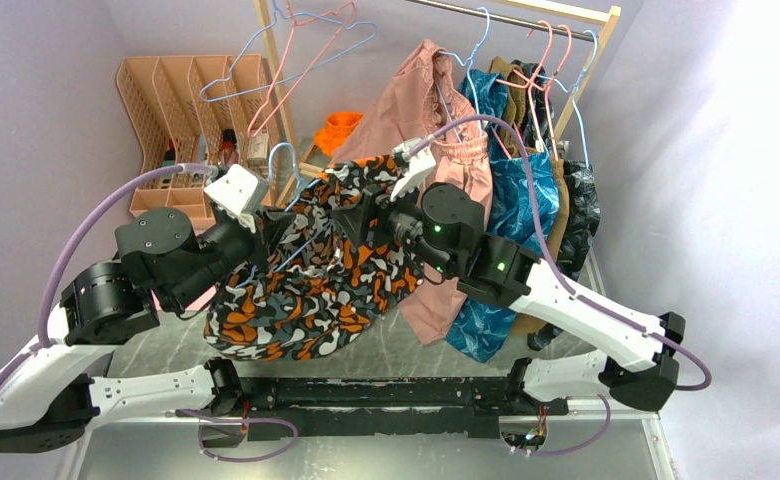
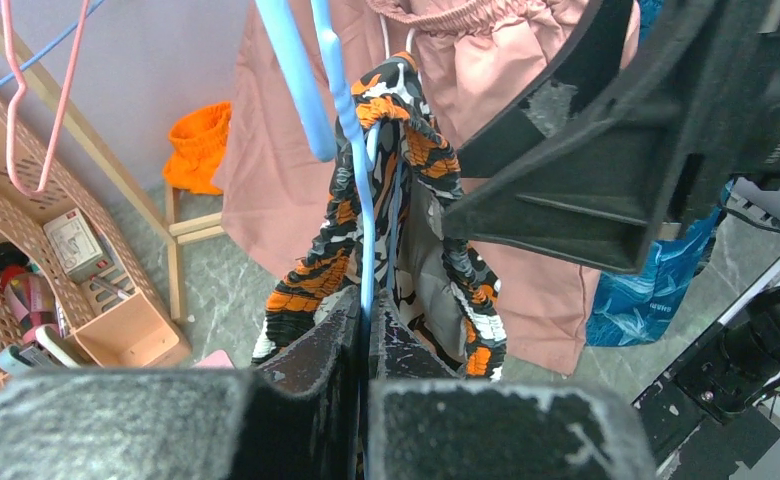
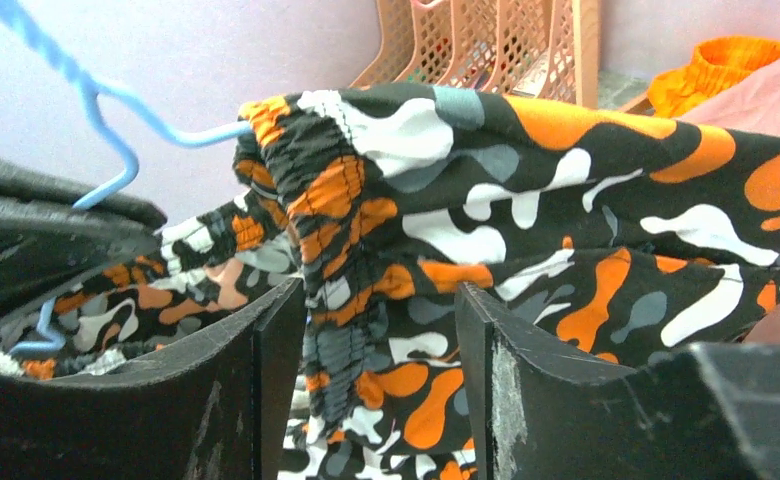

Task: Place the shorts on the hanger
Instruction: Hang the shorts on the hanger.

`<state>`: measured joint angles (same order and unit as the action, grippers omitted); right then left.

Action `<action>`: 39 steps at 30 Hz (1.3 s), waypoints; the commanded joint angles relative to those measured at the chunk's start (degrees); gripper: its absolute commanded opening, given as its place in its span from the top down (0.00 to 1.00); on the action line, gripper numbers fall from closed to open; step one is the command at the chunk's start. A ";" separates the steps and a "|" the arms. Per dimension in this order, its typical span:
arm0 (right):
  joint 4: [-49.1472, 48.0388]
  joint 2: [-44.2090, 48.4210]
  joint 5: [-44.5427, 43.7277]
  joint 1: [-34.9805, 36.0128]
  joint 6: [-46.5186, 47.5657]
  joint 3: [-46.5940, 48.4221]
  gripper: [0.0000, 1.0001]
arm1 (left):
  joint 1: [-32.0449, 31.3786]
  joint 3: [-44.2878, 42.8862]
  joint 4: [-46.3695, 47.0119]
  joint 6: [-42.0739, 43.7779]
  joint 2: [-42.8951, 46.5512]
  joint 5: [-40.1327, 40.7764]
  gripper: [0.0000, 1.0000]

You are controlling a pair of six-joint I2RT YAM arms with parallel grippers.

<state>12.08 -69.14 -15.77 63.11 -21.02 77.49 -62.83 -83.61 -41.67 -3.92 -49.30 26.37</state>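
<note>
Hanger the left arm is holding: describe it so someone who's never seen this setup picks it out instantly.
In front of the clothes rack, find the camouflage-print shorts held up in mid-air. The hanger is the thin light-blue wire running into their waistband, pinched in the left gripper. The other hangers, pink or blue, hang on the rack; this one is off it.

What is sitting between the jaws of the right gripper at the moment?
The shorts: their gathered waistband fills the gap between the right gripper's jaws, seen in the right wrist view. Whether they pinch it is unclear.
</note>
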 commanded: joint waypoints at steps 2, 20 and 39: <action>-0.85 -1.99 -5.28 0.28 -0.59 3.34 0.48 | 0.16 0.63 0.88 -0.52 0.72 -2.06 0.93; 7.78 -3.94 -15.35 -3.49 -2.96 6.14 1.00 | 0.16 6.38 -2.71 -4.06 3.48 -6.82 0.93; 12.60 -1.56 -1.09 -5.96 -2.77 6.90 0.93 | 0.16 6.84 0.17 -3.17 5.20 -6.57 0.93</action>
<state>25.32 -72.97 -22.00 57.52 -24.67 82.72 -62.83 -77.08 -44.07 -7.35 -44.25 20.51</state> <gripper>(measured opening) 0.083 0.072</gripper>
